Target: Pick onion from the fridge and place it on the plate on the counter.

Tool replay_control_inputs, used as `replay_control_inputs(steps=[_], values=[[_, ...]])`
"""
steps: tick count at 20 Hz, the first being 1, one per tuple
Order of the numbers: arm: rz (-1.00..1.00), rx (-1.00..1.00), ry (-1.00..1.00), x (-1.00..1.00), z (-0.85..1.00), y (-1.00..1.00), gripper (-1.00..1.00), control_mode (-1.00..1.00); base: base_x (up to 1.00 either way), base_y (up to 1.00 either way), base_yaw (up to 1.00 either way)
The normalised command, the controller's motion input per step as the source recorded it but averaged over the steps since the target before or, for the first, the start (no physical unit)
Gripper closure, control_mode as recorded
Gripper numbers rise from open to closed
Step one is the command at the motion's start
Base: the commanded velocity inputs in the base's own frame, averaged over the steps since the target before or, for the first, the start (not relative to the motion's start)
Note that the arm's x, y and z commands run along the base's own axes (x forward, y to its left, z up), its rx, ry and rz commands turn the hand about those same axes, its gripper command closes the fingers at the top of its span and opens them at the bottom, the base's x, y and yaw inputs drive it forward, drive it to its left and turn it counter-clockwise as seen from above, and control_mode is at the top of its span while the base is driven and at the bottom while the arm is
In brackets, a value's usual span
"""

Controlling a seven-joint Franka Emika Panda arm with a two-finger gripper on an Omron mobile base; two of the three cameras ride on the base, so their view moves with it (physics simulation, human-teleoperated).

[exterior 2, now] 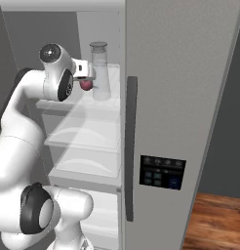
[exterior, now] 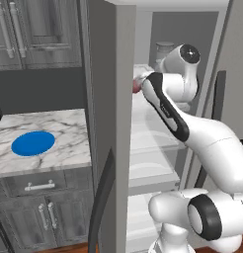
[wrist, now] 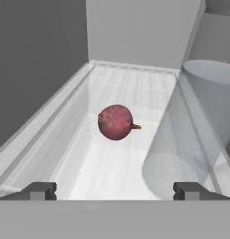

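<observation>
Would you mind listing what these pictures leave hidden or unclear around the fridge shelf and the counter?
- Left base view: the onion shows as a sliver; the fridge wall and the arm cover the rest.
- Right base view: the tool fingers are too small to separate; the hand partly covers the onion.
- Hand view: the jar is cut off by the right edge.
- Left base view: the counter is cut off at the left edge; the plate shows whole.

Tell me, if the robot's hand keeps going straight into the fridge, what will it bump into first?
Most likely the glass jar, not the onion sitting on the shelf straight ahead between the open hand's fingertips. The glass jar stands off to one side, probably in the way of the right-hand finger.
</observation>
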Motion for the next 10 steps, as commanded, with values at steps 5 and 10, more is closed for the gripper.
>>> replay_control_inputs(steps=[5, 10], values=[[-0.07, 0.00, 0.13, 0.18, 0.00, 0.24, -1.00, -1.00, 0.00, 0.00, 0.00], [-0.10, 0.00, 0.09, 0.09, 0.00, 0.27, -1.00, -1.00, 0.00, 0.00, 0.00]])
